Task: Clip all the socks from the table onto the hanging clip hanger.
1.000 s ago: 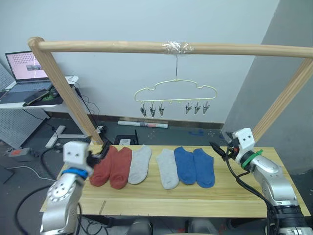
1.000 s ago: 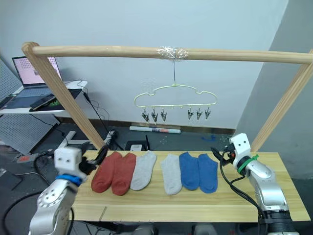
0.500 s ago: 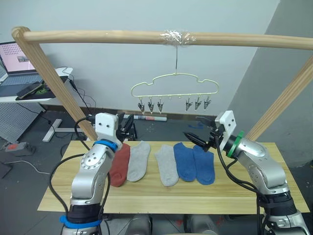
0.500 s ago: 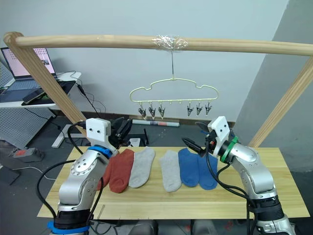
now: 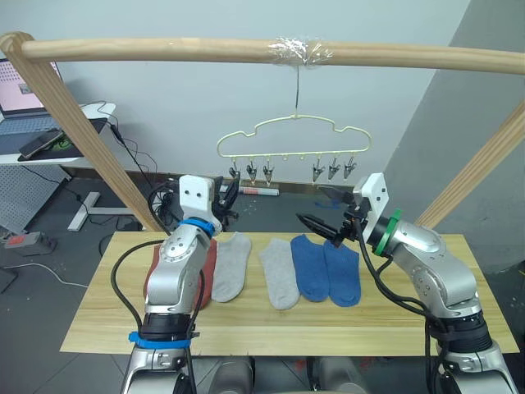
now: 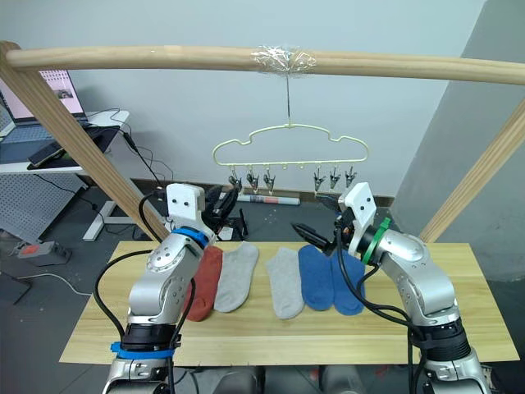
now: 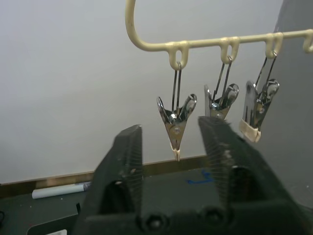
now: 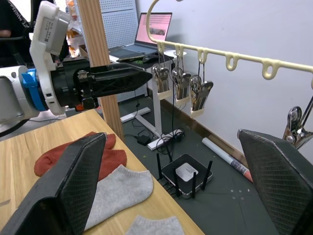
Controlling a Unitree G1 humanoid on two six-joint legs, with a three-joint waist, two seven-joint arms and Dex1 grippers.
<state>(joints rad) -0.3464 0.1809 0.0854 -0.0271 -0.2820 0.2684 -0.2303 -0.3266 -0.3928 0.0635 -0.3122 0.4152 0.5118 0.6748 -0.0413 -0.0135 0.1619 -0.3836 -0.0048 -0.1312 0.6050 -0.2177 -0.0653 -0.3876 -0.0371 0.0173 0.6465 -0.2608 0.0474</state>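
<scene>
We raised both empty grippers, left (image 7: 171, 147) and right (image 5: 318, 222), fingers apart, beneath the hanger (image 5: 291, 138), leaving socks (image 5: 283, 275) below, probably aligning with clips.

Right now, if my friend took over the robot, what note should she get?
Left end effector: open, empty, raised up to the outermost clip of the clip hanger.
Right end effector: open wide, empty, raised over the blue socks.
All six socks lie flat in a row on the table: rust-red, grey, blue.
Done: none clipped.
Left: all six.
</scene>
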